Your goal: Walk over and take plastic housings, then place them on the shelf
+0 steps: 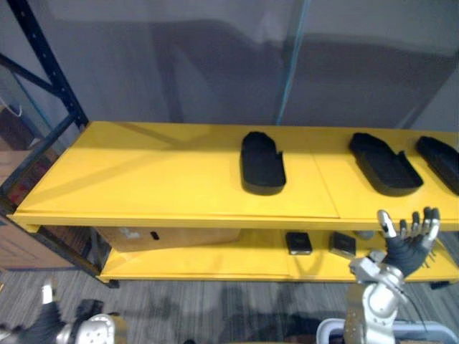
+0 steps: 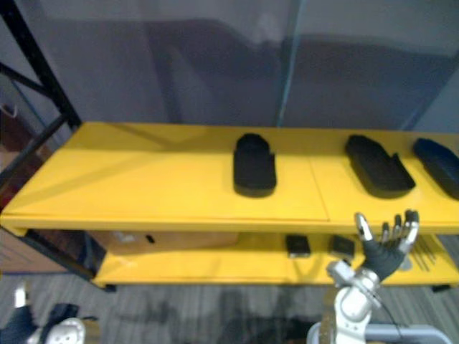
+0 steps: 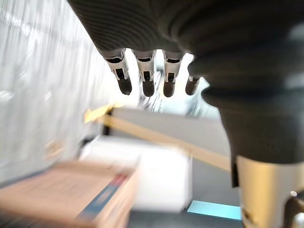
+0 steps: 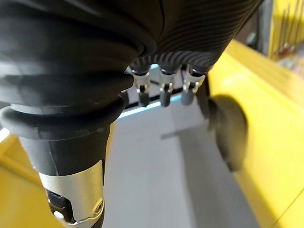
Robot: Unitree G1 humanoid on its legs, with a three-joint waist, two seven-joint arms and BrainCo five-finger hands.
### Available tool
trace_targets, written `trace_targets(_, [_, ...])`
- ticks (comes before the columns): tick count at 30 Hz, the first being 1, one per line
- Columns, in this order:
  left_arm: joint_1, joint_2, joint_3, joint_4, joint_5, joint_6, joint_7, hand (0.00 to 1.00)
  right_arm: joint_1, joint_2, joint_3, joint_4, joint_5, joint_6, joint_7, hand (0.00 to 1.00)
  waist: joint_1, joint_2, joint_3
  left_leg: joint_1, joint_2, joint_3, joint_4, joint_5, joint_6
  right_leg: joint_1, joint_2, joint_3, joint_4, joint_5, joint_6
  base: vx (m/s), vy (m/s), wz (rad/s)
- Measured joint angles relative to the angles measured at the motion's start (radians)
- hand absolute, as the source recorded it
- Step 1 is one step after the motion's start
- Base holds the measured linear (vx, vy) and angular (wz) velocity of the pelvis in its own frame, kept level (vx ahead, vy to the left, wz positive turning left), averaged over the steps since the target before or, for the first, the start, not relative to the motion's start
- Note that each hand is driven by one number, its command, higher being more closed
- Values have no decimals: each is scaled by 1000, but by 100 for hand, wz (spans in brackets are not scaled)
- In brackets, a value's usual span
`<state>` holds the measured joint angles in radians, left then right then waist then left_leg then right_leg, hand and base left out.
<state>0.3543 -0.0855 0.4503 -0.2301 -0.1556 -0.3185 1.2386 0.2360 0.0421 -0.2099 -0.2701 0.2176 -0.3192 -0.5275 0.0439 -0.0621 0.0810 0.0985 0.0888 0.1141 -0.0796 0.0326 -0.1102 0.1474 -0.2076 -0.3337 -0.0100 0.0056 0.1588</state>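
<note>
Three black plastic housings lie on the top board of a yellow shelf point(image 1: 143, 179): one in the middle point(image 1: 262, 163), one to its right point(image 1: 385, 163), and one at the right edge point(image 1: 441, 161). My right hand point(image 1: 409, 244) is raised in front of the shelf's front edge, below the second housing. Its fingers are spread, it is open, and it holds nothing. My left hand point(image 1: 43, 322) is at the lower left of the view, well above the floor. In the left wrist view its fingers point(image 3: 147, 80) are straight and empty.
The lower yellow board point(image 1: 215, 261) carries a cardboard box point(image 1: 165, 236) and two small black items point(image 1: 298, 243). A dark blue upright post point(image 1: 50, 64) stands at the shelf's left end. A grey wall rises behind. A cardboard box point(image 3: 71, 190) and a white box point(image 3: 147, 175) lie past the left hand.
</note>
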Motion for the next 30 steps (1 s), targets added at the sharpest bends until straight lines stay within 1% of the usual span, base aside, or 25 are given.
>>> trace_targets(1, [1,1,1,-32,18,-3,26,0,-5,0,2,0,0,4,-1,0,5,-4,-2,-1,0,0,0,0,0,0,0,-1,0,0,0,30,-3,19])
trace_targets(2, [0,1,4,-110,48,-7,61,0,-17,0,7,0,0,16,-8,0,8,-11,-7,-5,-1,-3,0,0,0,-2,0,-3,-2,-1,0,38,-5,11])
trace_targets(3, [-3,1,-1,-195,86,-10,76,0,-24,0,12,0,-1,22,-20,0,5,-16,-12,-14,-3,-12,0,1,-1,-5,-1,-12,-2,-1,0,38,-5,13])
trace_targets(4, [-7,2,-6,-235,109,-13,72,0,-26,0,14,0,-1,24,-21,0,4,-25,-14,-14,-3,-14,0,3,-5,-4,-1,-14,-1,-1,0,40,3,12])
trace_targets(5, [-12,9,-29,-302,148,-14,52,0,-26,0,20,0,-3,38,-22,0,4,-23,-13,-15,-6,-14,0,3,-5,-4,-2,-14,-1,-1,0,29,10,5])
trace_targets(6, [-20,11,-48,-343,171,-17,12,0,-26,0,21,0,-3,48,-22,0,3,-27,-15,-15,-8,-16,0,3,-4,-3,-2,-15,-1,-1,0,30,16,4])
trace_targets(7, [-32,16,-80,-379,186,-21,-40,0,-27,0,21,0,-3,58,-21,0,2,-32,-19,-15,-11,-17,0,3,-4,-3,-3,-15,-1,-1,0,22,15,3])
trace_targets(8, [-54,24,-121,-409,207,-20,-135,0,-29,-2,21,0,-3,62,-19,0,1,-27,-17,-17,-13,-17,0,2,-3,-4,-4,-15,-1,-1,0,0,0,0])
trace_targets(9, [-64,32,-138,-420,209,-20,-179,0,-33,-2,20,0,-3,62,-18,0,-1,-28,-17,-18,-13,-17,0,2,-3,-4,-4,-14,-1,-1,0,-3,10,-3])
trace_targets(10, [-91,51,-169,-426,191,-12,-334,0,-52,-8,15,2,-3,63,-15,0,-6,-21,-16,-19,-13,-14,0,2,-3,-8,-4,-10,0,-1,0,-11,7,-7])
trace_targets(12, [-116,89,-184,-423,132,11,-503,0,-82,-33,2,4,-3,66,-6,0,-18,-14,-12,-14,-12,-4,0,2,-3,-11,-3,4,1,-1,0,-18,9,-16])
trace_targets(13, [-125,117,-185,-422,73,33,-633,0,-100,-56,-20,5,-3,79,9,0,-23,-4,-11,-14,-12,4,0,1,-2,-17,-3,11,1,-1,0,-17,9,-19])
trace_targets(14, [-128,141,-185,-413,42,46,-704,0,-115,-77,-34,11,-3,89,18,0,-30,3,-14,-16,-12,7,0,1,-2,-25,-3,17,2,0,0,1,6,-18])
trace_targets(15, [-134,165,-182,-405,34,65,-749,0,-127,-94,-50,23,-3,98,28,0,-35,9,-15,-15,-11,11,0,2,-2,-26,-2,25,2,0,0,6,4,-15])
trace_targets(16, [-142,178,-179,-395,33,73,-774,0,-133,-105,-60,33,-3,104,32,0,-37,12,-16,-13,-11,17,0,2,-2,-30,-1,33,2,0,-1,25,-4,-28])
trace_targets(17, [-170,206,-163,-363,-6,88,-824,0,-136,-123,-85,53,-2,121,47,0,-41,17,-21,-13,-6,35,0,1,-2,-41,3,48,3,3,-3,27,-10,-29])
trace_targets(19, [-200,230,-131,-332,-44,104,-854,0,-139,-128,-103,64,0,140,55,0,-46,23,-21,-11,-4,40,0,1,-2,-44,7,59,3,4,-4,27,-14,-18])
trace_targets(20, [-218,246,-115,-312,-76,115,-885,0,-139,-127,-115,72,0,149,69,0,-58,24,-21,-9,-2,44,0,1,-3,-45,8,63,2,5,-5,14,-12,-16])
trace_targets(21, [-233,257,-112,-297,-84,128,-910,0,-139,-127,-126,82,0,153,75,0,-60,24,-21,-4,1,55,0,-2,-6,-47,11,73,2,7,-7,9,-4,-22])
trace_targets(22, [-238,261,-112,-293,-85,135,-920,0,-139,-127,-129,84,0,157,78,0,-60,24,-21,1,2,63,0,-5,-6,-49,13,84,2,7,-8,3,2,-35])
trace_targets(24, [-250,284,-119,-277,-124,169,-977,0,-134,-128,-133,84,0,168,98,0,-62,26,-22,14,5,91,0,-12,-7,-56,16,111,3,10,-10,-8,8,-36])
trace_targets(26, [-288,288,-129,-235,-123,195,-996,0,-126,-127,-134,84,0,171,113,0,-68,29,-20,17,5,105,0,-14,-7,-61,16,123,2,14,-12,-27,14,-23])
trace_targets(28, [-331,323,-152,-163,-121,207,-1001,0,-122,-127,-134,84,0,172,122,0,-73,32,-18,27,5,117,0,-16,-7,-60,17,139,3,15,-12,-30,12,-18])
trace_targets(29, [-361,352,-159,-115,-121,214,-1000,0,-122,-127,-133,83,0,171,137,0,-85,36,-15,28,5,123,0,-16,-7,-62,17,143,3,16,-12,-34,6,-16])
trace_targets(30, [-388,369,-159,-83,-121,218,-996,0,-119,-127,-133,83,0,171,142,0,-89,39,-13,28,6,134,0,-17,-7,-69,17,150,3,19,-13,-36,5,-21])
